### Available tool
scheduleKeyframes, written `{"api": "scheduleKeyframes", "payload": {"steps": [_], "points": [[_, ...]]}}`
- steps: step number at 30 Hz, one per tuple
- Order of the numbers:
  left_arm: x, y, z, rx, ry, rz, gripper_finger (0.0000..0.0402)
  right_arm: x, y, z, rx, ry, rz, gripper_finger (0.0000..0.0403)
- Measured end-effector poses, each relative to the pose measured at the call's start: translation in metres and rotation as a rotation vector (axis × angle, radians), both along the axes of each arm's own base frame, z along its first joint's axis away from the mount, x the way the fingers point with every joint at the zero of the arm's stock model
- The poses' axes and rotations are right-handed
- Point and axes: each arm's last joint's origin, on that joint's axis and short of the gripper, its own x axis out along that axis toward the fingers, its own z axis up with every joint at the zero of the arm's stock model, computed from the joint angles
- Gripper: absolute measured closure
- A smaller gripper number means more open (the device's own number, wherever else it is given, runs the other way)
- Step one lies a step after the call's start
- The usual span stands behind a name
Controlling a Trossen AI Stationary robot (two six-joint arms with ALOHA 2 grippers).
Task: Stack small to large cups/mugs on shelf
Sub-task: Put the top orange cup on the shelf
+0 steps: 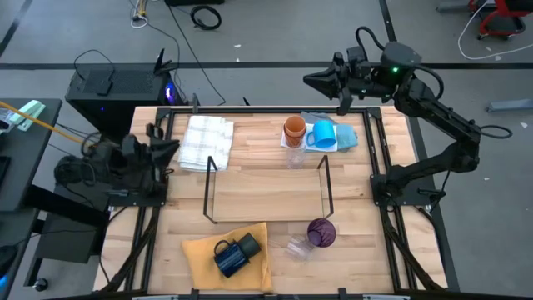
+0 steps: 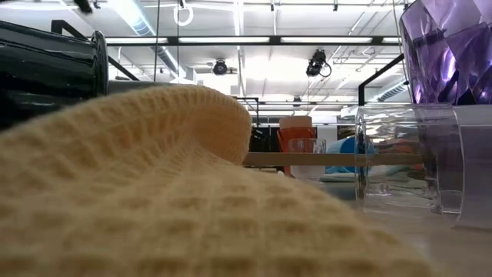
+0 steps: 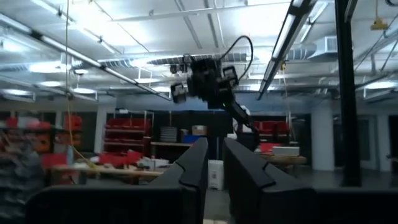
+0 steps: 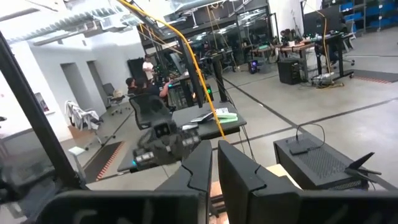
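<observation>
We judge the task as not begun: the shelf sits at the middle of the table with its board bare, and no cup stands on it or inside another on it. All cups lie around it. Behind the shelf, toward the far edge, an orange cup stands just beside a blue mug on a blue cloth, with a clear glass just in front of the orange cup. On the near side, a purple cup stands next to a second clear glass lying on its side; in the low view these two fill the right foreground. A navy mug and a black cup lie touching on a yellow cloth at the near left. A white cloth lies at the far left. The left claw is raised at the left table edge, well apart from every cup; its wrist view shows the fingers nearly together with a thin gap, clenched on nothing. The right claw hangs beyond the far edge, near the orange cup and blue mug but clear of them; its fingers are likewise closed and empty. All sorting and stacking remains.
</observation>
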Motion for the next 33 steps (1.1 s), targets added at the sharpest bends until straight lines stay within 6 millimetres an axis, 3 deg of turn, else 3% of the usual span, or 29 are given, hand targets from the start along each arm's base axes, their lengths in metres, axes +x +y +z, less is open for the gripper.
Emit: {"api": "scheduleKeyframes", "payload": {"steps": [7, 13, 18, 26, 33], "points": [[0.03, -0.001, 0.064, 0.078, 0.132, 0.068, 0.0334, -0.003, 0.001, 0.003, -0.071, -0.015, -0.005, 0.037], [0.071, 0.003, 0.102, 0.095, 0.271, 0.125, 0.0336, -0.021, 0.009, 0.013, -0.147, -0.061, -0.012, 0.0396], [0.109, 0.009, 0.128, 0.095, 0.304, 0.161, 0.0339, -0.042, 0.02, 0.019, -0.21, -0.072, -0.016, 0.0391], [0.161, 0.018, 0.148, 0.126, 0.395, 0.182, 0.0329, -0.068, 0.033, 0.014, -0.229, 0.018, 0.048, 0.0387], [0.195, 0.018, 0.161, 0.157, 0.398, 0.153, 0.0324, -0.082, 0.043, 0.008, -0.199, 0.075, 0.179, 0.0373]]}}
